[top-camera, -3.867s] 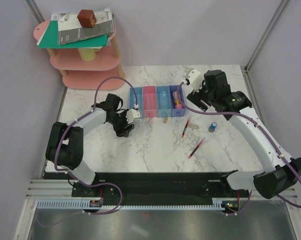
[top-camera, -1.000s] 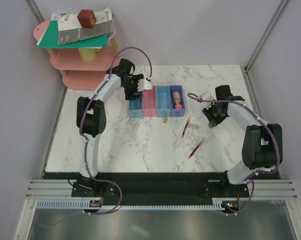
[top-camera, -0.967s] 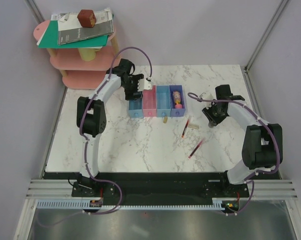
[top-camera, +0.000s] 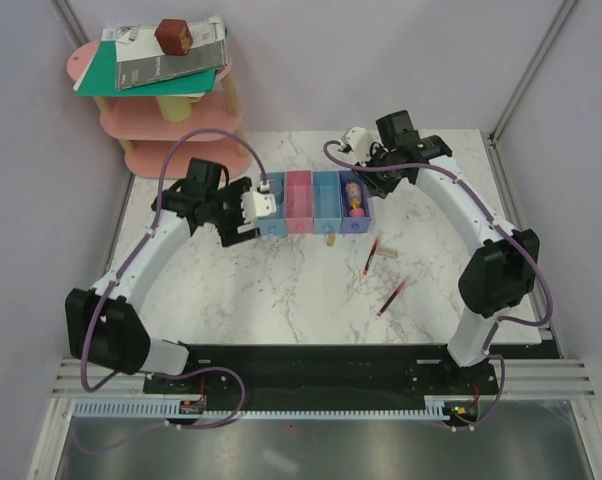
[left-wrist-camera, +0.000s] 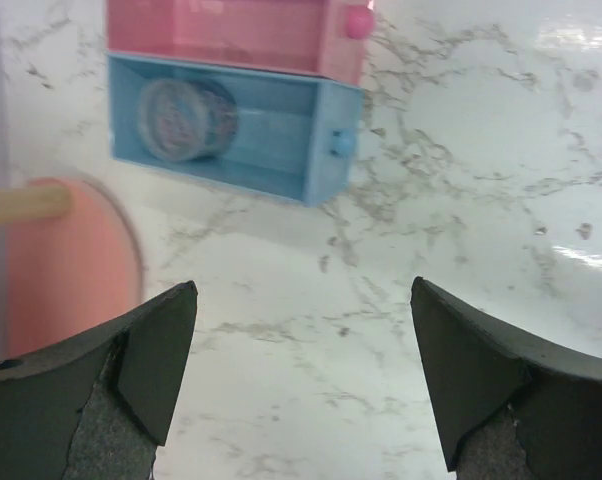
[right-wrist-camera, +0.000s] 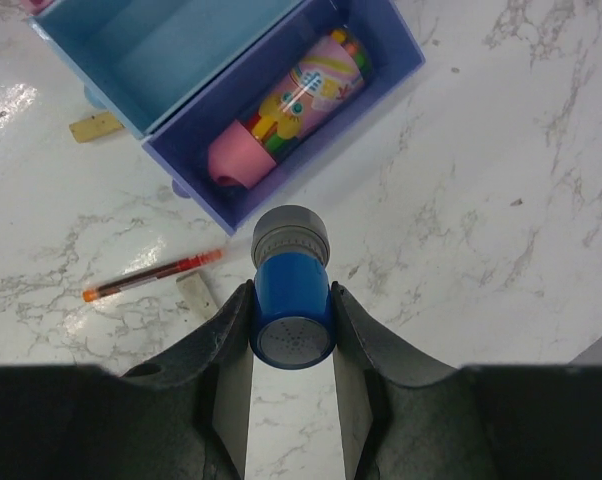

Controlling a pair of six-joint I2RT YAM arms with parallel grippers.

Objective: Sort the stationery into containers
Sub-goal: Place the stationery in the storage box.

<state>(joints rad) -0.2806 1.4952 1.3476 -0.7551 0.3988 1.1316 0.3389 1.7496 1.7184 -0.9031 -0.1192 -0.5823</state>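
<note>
2 items have just changed place.

1. The round bluish clear piece (left-wrist-camera: 186,120) lies inside the light blue bin (left-wrist-camera: 326,160). The left gripper (left-wrist-camera: 301,345) stood over that bin's far end 1 second ago. It has since drawn back to the bin's left side, jaws spread wide with nothing between them. Judgement: this placement is complete and the left arm is free for another pick.

2. The small blue cylinder (right-wrist-camera: 292,285) stood on the right of the worktop (top-camera: 281,290) a few seconds ago and is now off it. It is clamped between the narrow-set jaws of the right gripper (right-wrist-camera: 291,312), grey cap pointing away from the wrist. It hangs by one end of the purple-blue bin (right-wrist-camera: 391,75), apparently not yet over the opening. That bin already holds the pink-yellow tube (right-wrist-camera: 296,100).

Outstanding on the worktop are 2 red pens (top-camera: 371,257) and 2 tan erasers (top-camera: 389,253).

Judgement: the task is roughly half done. The cylinder still needs moving over a bin before release, or it may fall outside.
</note>
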